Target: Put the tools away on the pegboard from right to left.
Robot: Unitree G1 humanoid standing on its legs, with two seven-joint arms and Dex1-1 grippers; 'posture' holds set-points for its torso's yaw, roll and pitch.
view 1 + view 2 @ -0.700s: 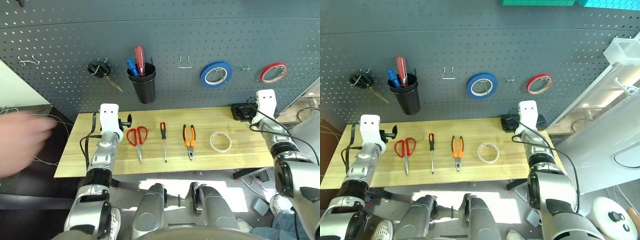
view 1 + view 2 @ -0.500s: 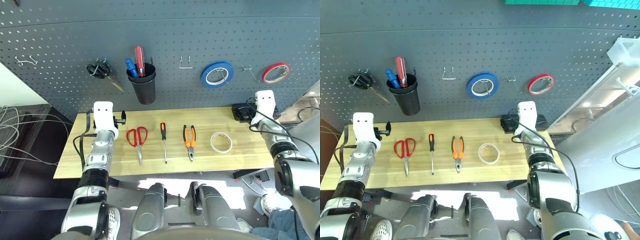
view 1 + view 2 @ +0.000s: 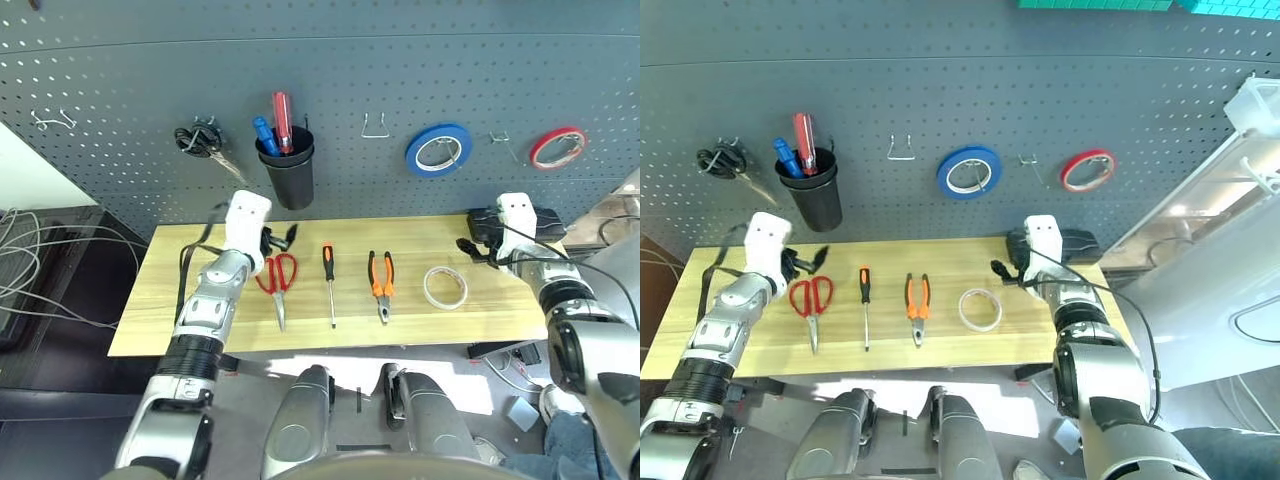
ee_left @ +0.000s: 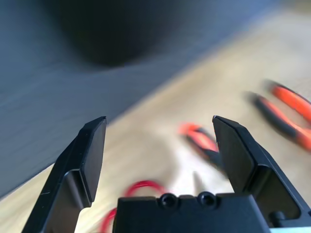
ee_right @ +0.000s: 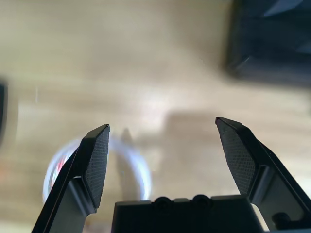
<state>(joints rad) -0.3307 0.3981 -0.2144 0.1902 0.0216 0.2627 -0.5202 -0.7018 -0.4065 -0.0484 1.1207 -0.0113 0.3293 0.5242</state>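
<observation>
On the wooden table [image 3: 160, 310] lie, from right to left, a white tape roll [image 3: 444, 287], orange-handled pliers [image 3: 379, 278], a thin orange-and-black screwdriver [image 3: 327, 270] and red-handled scissors [image 3: 277, 280]. The grey-blue pegboard [image 3: 120, 70] rises behind them. My left gripper [image 3: 281, 240] is open, just above and left of the red scissors' handles; its wrist view shows the scissors' red loop [image 4: 131, 193] and the screwdriver handle [image 4: 199, 138] past its fingers. My right gripper [image 3: 465, 247] is open, just right of and behind the white tape roll [image 5: 141, 170], with nothing held.
On the pegboard hang black-handled scissors [image 3: 200, 140], a black cup [image 3: 288, 175] with screwdrivers, a bare wire hook [image 3: 375, 125], a blue tape roll [image 3: 438, 150] and a red tape roll [image 3: 557, 147]. A black box [image 3: 492, 222] sits at the table's back right corner.
Both grippers have turned inward: the left moved right toward the red scissors, the right swung left toward the white tape roll. A person's blurred hand at far left is gone.
</observation>
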